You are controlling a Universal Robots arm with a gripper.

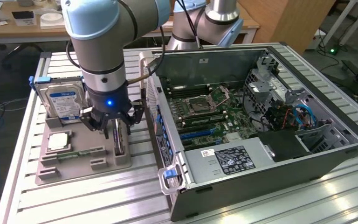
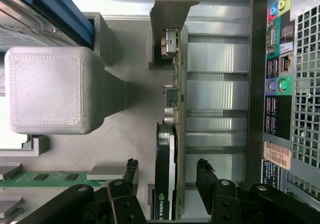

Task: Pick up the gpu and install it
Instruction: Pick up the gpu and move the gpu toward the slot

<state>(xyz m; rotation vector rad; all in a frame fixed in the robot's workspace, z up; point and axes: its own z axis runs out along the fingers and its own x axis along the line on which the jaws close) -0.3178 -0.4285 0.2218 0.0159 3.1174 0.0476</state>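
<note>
- My claw point(image 2: 166, 168) is spread wide with one finger on each side of the graphics card point(image 2: 175, 99). It holds nothing yet, and I can see a gap between each finger and the card's faces.
- On the exterior view's clock face, the card stands on edge in the grey tray point(image 1: 79, 171), directly under the claw. That puts it at about nine o'clock from the open computer case point(image 1: 260, 186).
- The hard drive point(image 1: 64, 102) stands at eleven o'clock from the claw, apart from the fingers.
- To grip well, I'd centre the card between the fingers so both touch at once. I'd close on the flat faces, away from the metal bracket point(image 2: 172, 9) and the small parts on the board.
- I'd squeeze gently and pull straight up. A tilt could jam the card in its slot or knock it against the case wall close by.
- For writing, I can read "NVIDIA" in pale letters on the card's black edge.
- A pale barcode sticker point(image 2: 276, 155) sits on the case's back panel, but I can't make out its digits.
- The hard drive's blue-and-white label and the power supply point(image 1: 232, 158) label are too small to read.
</note>
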